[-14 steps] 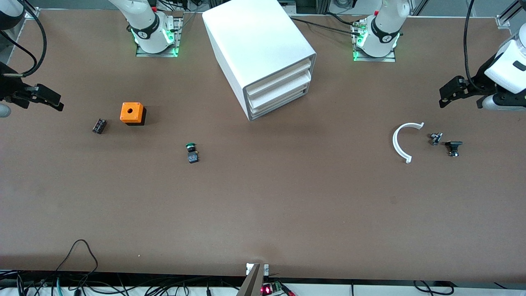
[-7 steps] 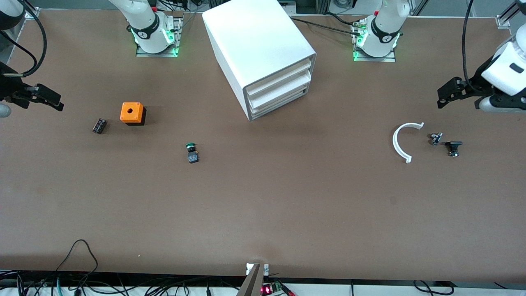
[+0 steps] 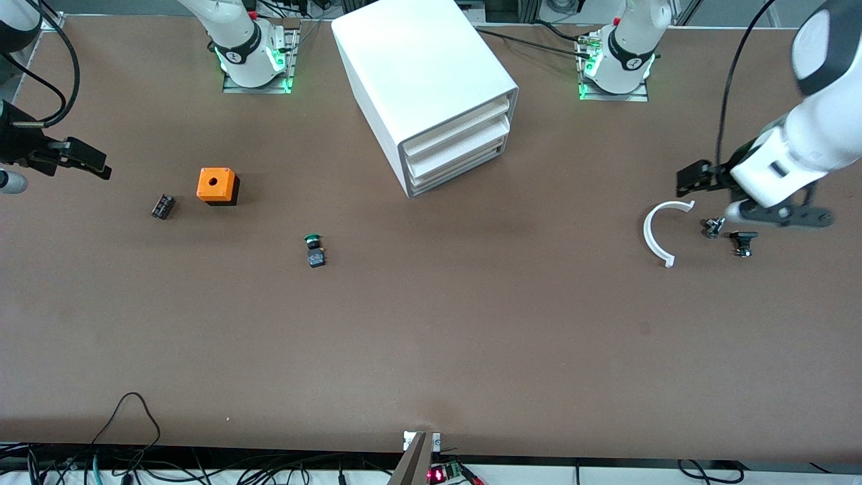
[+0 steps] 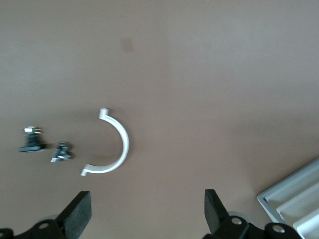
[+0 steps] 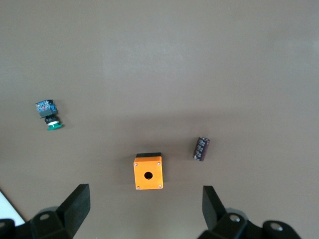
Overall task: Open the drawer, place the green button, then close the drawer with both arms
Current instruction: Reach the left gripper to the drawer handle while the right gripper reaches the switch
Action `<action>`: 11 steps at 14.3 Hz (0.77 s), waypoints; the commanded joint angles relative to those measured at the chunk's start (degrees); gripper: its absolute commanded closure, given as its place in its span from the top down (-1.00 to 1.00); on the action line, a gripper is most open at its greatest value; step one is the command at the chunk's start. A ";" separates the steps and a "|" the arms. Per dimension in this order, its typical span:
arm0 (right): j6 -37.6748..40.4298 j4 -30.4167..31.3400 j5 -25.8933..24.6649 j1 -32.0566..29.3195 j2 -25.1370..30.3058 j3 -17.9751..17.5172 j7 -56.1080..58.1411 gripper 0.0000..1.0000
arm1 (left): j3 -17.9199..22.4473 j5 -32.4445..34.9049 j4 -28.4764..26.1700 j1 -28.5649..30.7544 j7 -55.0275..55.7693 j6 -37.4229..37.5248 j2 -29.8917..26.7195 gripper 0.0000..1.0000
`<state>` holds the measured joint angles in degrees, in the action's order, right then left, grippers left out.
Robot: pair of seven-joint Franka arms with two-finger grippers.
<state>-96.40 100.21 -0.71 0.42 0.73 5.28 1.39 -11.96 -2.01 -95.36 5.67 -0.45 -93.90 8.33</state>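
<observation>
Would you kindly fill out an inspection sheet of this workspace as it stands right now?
Surface: brown table, bare near the front camera.
Job's things: drawer, lowest in the white cabinet, shut; button lying on the table, nearer the front camera than the cabinet.
Clutter: orange cube beside a small black part; white curved piece, small metal part and black part toward the left arm's end.
Grippers: left gripper open, over the curved piece; right gripper open, over the orange cube.
Cables: loops at the table's near edge.
Surroundings: arm bases lit green.
</observation>
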 commanded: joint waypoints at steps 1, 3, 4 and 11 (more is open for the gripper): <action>-0.10 -0.46 2.98 0.02 -2.30 -0.09 0.10 1.00 | -2.97 -6.56 1.15 -1.98 -1.92 0.38 9.92 1.00; -2.12 -0.46 3.61 0.28 -4.23 -0.18 0.10 1.00 | -3.16 -19.46 -0.16 -2.42 -3.49 0.12 17.04 1.00; -2.30 -0.54 3.43 1.15 -5.37 -0.18 0.19 1.00 | -3.16 -27.27 -1.83 -3.03 -6.46 -0.49 20.29 1.00; -8.01 0.25 3.35 8.79 -11.26 -0.53 0.19 1.00 | -8.33 -50.46 -18.70 -7.94 -29.08 -11.20 25.95 1.00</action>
<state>-102.94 100.42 2.03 7.50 -9.06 4.64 1.38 -18.08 -50.25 -109.35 -1.23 -26.84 -101.01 37.10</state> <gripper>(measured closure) 0.000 0.000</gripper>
